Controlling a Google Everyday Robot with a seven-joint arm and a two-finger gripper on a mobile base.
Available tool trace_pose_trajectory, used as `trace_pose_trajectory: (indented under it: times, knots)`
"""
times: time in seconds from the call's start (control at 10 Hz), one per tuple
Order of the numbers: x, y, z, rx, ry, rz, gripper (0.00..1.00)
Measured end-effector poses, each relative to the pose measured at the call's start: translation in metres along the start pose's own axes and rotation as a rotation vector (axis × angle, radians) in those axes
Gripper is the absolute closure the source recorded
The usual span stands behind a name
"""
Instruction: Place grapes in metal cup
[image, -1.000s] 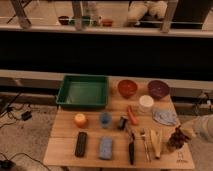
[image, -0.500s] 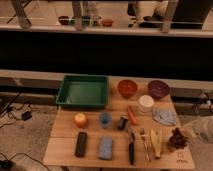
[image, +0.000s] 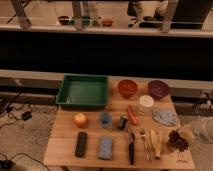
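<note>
Pincer (image: 196, 131) static, low rt, holding grapes (image: 177, 140)

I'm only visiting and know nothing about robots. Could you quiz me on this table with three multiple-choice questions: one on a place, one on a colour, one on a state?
1. Where are the grapes?
A) at the table's back left
B) near the front right corner of the table
C) on the floor

2. What colour is the tray?
A) green
B) red
C) white

3. What is the state of the metal cup?
A) it holds the grapes
B) it stands on the table without them
C) it sits in the tray

Answers:
1. B, the dark bunch hangs over the front right edge, held by the shut gripper.
2. A, its walls and floor are green.
3. B, the bunch hangs apart, to the cup's right.
</note>
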Motion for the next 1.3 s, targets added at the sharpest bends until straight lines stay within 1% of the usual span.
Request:
trace_pose_trajectory:
  times: [0.3,0.6,1.0,1.3]
  knots:
    - [0.001,0.003,0.008,-0.027,0.008,-0.010,1.00]
    - [0.003,0.003,0.011,-0.043,0.017,-0.010,1.00]
    - [0.012,-0.004,0.015,-0.069,0.030,0.023,1.00]
    - [0.021,-0.014,0.023,-0.098,0.045,0.059,1.00]
